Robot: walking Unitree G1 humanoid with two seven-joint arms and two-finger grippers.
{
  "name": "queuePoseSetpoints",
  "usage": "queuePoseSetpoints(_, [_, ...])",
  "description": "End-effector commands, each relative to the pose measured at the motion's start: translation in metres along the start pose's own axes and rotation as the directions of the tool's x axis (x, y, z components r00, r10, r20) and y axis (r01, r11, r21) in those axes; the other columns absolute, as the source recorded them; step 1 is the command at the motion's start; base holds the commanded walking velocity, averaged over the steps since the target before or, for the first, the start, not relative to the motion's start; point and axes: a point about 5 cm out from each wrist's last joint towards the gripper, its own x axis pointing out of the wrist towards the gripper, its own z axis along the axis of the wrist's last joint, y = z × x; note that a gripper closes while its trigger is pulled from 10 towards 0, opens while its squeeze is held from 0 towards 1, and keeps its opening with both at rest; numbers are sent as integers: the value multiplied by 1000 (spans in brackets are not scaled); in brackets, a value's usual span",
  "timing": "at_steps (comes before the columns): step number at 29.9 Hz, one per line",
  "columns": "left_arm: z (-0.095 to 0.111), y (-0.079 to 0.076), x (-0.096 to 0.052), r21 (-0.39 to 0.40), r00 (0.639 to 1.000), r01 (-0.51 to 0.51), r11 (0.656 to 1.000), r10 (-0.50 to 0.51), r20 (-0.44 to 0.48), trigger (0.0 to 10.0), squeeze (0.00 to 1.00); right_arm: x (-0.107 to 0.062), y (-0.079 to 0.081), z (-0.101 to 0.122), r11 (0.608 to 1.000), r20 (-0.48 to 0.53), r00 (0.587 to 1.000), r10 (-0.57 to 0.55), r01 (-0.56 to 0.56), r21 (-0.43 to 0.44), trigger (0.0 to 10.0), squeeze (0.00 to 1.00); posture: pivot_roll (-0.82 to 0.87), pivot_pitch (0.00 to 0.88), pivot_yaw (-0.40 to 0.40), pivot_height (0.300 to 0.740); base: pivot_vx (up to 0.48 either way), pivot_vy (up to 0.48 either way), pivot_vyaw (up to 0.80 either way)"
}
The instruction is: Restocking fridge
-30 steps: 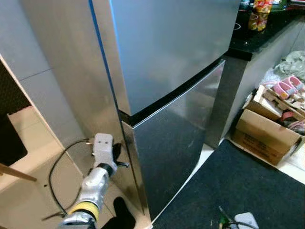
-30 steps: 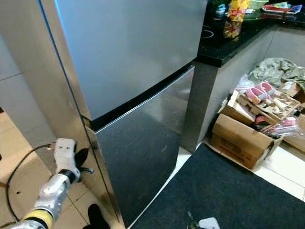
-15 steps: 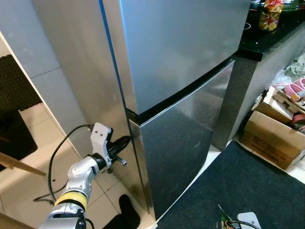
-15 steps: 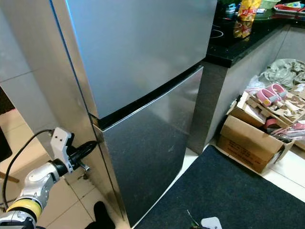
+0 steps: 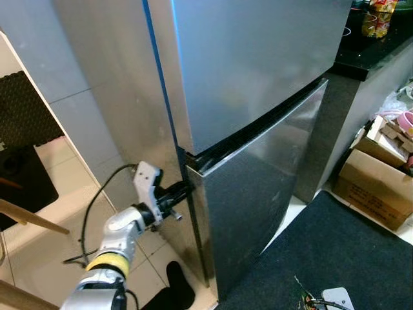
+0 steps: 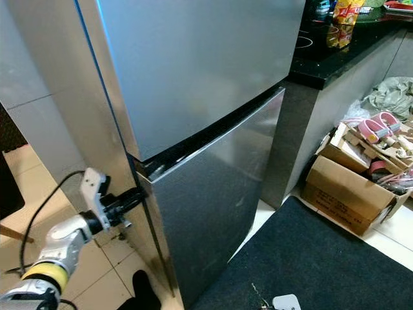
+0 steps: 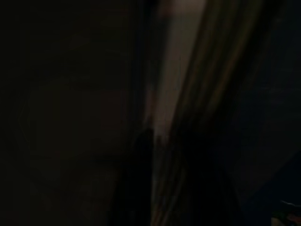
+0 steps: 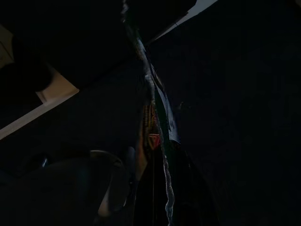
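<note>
A tall silver fridge has an upper door (image 5: 251, 64) and a lower door (image 5: 258, 194). The lower door's top left corner stands slightly out from the body, with a dark gap along the seam. My left gripper (image 5: 181, 191) reaches in from the left at that corner and touches the lower door's edge. The left wrist view is almost black. In the right wrist view my right gripper (image 8: 155, 193) is shut on a thin green snack packet (image 8: 153, 127), seen edge-on. A bit of that arm (image 5: 332, 298) shows at the bottom of the left eye view.
A dark mat (image 5: 348, 258) lies in front of the fridge. To the right are a black counter (image 5: 368, 55) with snack bags (image 5: 377, 19) and a cardboard box (image 5: 374, 187) of clutter on the floor. A black cable (image 5: 90, 206) loops on the tiles at left.
My left gripper has swung right from beside the fridge to the lower door's edge, and that door's corner now stands slightly out. The camera has shifted too.
</note>
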Motion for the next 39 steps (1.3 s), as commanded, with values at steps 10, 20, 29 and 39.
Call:
queuePoseSetpoints(10, [7,-37,40,-104,939,339,935,-343,-25,10000,1000,-4,-1,-8,1000,-24,1000,7,-7,2,10000,0,-161,72,49,740,0,0,0])
queuePoseSetpoints(20, [30,-138,38,-364,471,838,407,-876,105,10000,0,-9,26,-37,997,-146,986,81,-81,7,10000,0,-164,85,63,740,0,0,0])
queuePoseSetpoints(29, [27,-132,32,-374,538,794,479,-841,63,10000,0,-9,59,-42,993,-188,976,114,-115,3,10000,0,-158,89,64,740,0,0,0])
queuePoseSetpoints(39, [-11,-96,47,-222,908,315,923,-361,-212,10000,0,-7,61,-39,995,-170,981,98,-100,0,10000,0,-151,89,68,740,0,0,0])
